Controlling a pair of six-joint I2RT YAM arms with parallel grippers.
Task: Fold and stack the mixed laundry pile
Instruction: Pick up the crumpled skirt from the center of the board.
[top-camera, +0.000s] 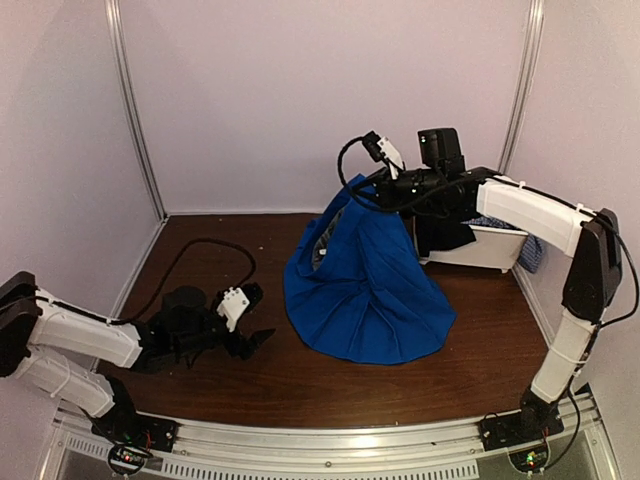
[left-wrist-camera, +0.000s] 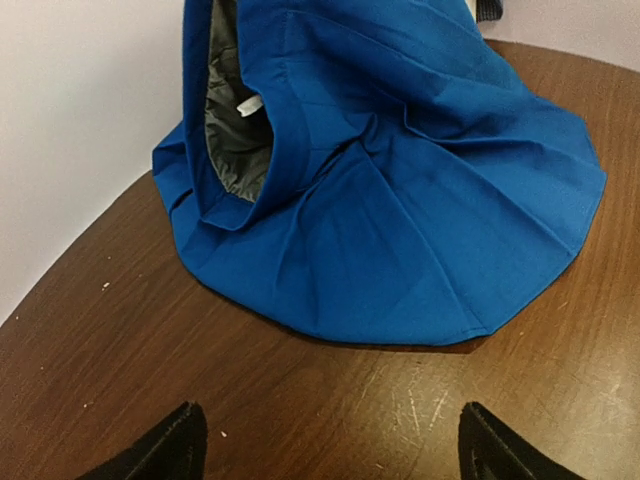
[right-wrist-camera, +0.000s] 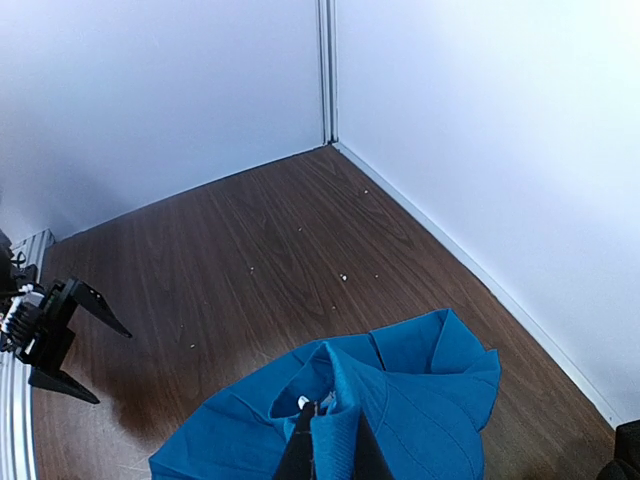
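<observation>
Worktop (top-camera: 220, 380), dark wood grain, walled on three sides.

Right gripper (top-camera: 370, 188) was raised over the back right part of the worktop, jaws pinched tight on the top of the blue garment (top-camera: 365, 290). In the right wrist view the fingers (right-wrist-camera: 322, 440) met on a bunched fold of blue cloth (right-wrist-camera: 400, 400).

The garment hung from that pinch as a cone. Its hem lay spread in a rough fan on the worktop, right of centre. One opening faced left and showed a grey lining (left-wrist-camera: 235, 130) with a small white label (left-wrist-camera: 250, 105).

Left gripper (top-camera: 262, 315) sat low near the front left edge, jaws wide apart and holding nothing. It was pointed at the garment but clear of it, with bare wood between its fingertips (left-wrist-camera: 175, 450) and the hem.

White tub (top-camera: 480, 250) stood in the back right corner, just behind the garment. A black garment (top-camera: 440, 235) draped over its near rim, and speckled cloth (top-camera: 532, 255) hung at its right end.
</observation>
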